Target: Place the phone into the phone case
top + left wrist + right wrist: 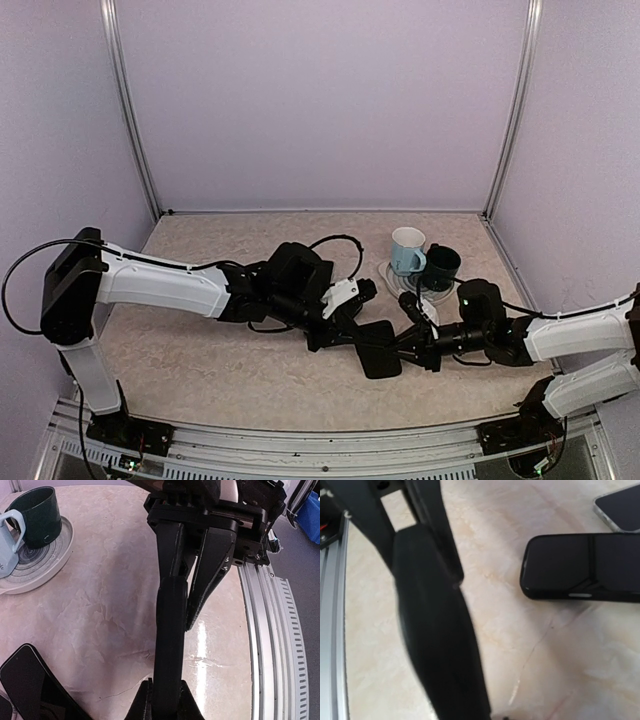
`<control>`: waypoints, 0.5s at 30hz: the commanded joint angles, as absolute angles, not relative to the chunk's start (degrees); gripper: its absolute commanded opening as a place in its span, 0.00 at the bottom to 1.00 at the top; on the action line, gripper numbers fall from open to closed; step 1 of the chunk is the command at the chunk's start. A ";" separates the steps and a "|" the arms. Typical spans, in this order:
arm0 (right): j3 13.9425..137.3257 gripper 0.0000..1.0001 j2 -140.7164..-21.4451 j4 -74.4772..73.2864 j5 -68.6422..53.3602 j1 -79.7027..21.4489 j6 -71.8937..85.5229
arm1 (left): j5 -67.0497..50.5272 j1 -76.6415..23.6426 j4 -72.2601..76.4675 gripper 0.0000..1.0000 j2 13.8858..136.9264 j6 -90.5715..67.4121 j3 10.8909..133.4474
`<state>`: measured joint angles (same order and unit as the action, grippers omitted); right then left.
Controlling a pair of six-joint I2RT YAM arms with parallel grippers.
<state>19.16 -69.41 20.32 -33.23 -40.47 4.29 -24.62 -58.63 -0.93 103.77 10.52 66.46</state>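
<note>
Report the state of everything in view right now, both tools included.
left tool: shut on the black slab
black slab: gripped, seen edge-on; phone or case unclear
right tool: at the slab's far end; grip unclear
black phone: lying flat, untouched
silver-edged phone: lying flat, untouched
light blue mug: upright on the plate
dark mug: upright on the plate

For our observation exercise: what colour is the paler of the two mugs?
The mug is light blue; the top external view shows it best.
</note>
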 commanded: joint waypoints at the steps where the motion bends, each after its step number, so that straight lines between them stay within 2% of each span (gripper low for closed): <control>1: 18.79 0.11 -67.93 25.29 -35.51 -40.52 6.76 | -20.39 -58.25 -3.06 0.00 105.10 11.13 66.41; 3: 18.88 0.22 -68.30 25.39 -35.04 -41.20 5.42 | -20.19 -58.24 -2.83 0.00 105.21 11.32 66.52; 6: 18.90 0.24 -69.30 27.19 -35.04 -41.80 3.83 | -19.70 -58.27 -2.86 0.00 105.79 11.58 66.96; 10: 20.82 0.19 -70.66 26.14 -35.65 -42.21 2.95 | -19.49 -58.39 -3.08 0.00 106.46 11.70 67.85; 14: 21.89 0.03 -70.57 23.91 -36.84 -42.59 3.85 | -18.79 -58.53 -2.74 0.00 106.65 10.54 68.51; 15: 22.03 0.00 -70.25 22.95 -36.80 -42.52 4.80 | -17.97 -58.44 -2.56 0.08 106.48 9.98 68.62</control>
<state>19.27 -70.24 23.59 -34.26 -41.25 1.41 -24.73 -58.54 -1.87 104.12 10.55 67.13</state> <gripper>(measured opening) 0.067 0.105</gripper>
